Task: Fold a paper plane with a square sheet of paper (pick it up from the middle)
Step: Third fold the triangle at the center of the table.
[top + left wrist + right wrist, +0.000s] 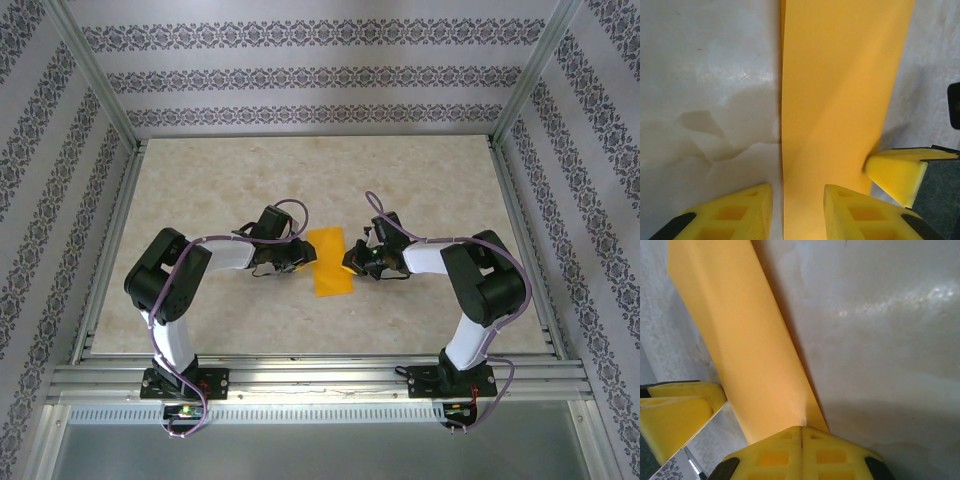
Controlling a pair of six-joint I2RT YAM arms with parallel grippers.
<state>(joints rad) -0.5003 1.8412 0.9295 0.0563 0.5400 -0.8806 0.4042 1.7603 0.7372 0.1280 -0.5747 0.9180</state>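
Observation:
The square sheet of paper (330,262) is bright orange and lies folded into a long strip on the table between my two grippers. In the left wrist view the paper (840,90) runs straight away from me. My left gripper (797,215) is open and straddles the strip's left edge, one finger on bare table and the other over the paper. My right gripper (801,437) is shut on the right edge of the paper (740,340), which lifts slightly at the pinch. From above, the left gripper (303,263) and right gripper (351,262) face each other across the strip.
The marbled beige table (420,180) stretches round the paper on all sides. Aluminium frame rails (300,375) edge it, and patterned walls stand behind. In the left wrist view the right gripper's yellow fingers (897,172) touch the strip's right edge.

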